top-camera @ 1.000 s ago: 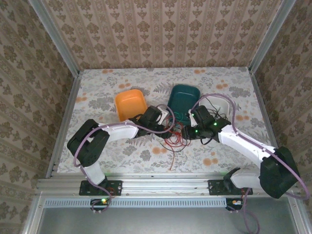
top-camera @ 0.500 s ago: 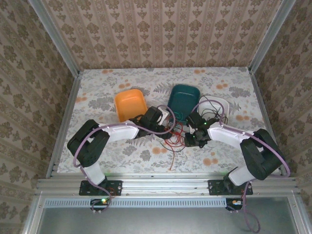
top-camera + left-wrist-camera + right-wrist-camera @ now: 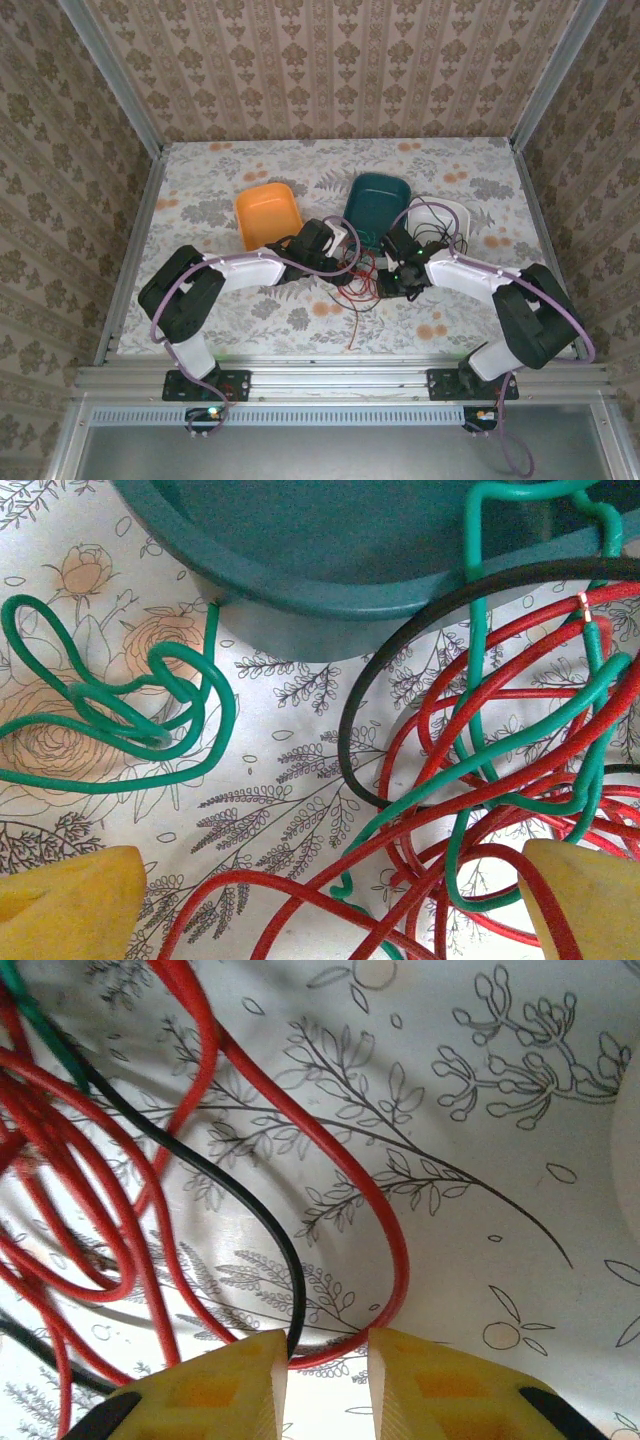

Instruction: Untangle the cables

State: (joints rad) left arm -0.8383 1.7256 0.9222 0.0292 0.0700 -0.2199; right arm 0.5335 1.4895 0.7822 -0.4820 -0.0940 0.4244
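Observation:
The cables (image 3: 352, 280) lie as a tangle of red, black and green wire on the flowered table, just in front of the teal tray (image 3: 376, 205). My left gripper (image 3: 343, 252) hovers over the tangle's left side and stands wide open. In the left wrist view its yellow fingers (image 3: 70, 905) straddle crossing red cable (image 3: 480, 710), green cable (image 3: 150, 720) and a black cable (image 3: 365, 720). My right gripper (image 3: 388, 283) is low at the tangle's right edge. Its jaws (image 3: 328, 1360) are narrow but apart, a red loop (image 3: 388, 1230) and a black cable (image 3: 272, 1230) running into the gap.
An orange tray (image 3: 268, 213) stands at the back left and a white tray (image 3: 452, 215) holding black wire at the back right. The teal tray's rim (image 3: 300, 590) is close ahead of the left fingers. Metal rails edge the table.
My right arm has folded in and lowered its gripper at the tangle's right edge, and its jaws have narrowed. The left arm has hardly moved.

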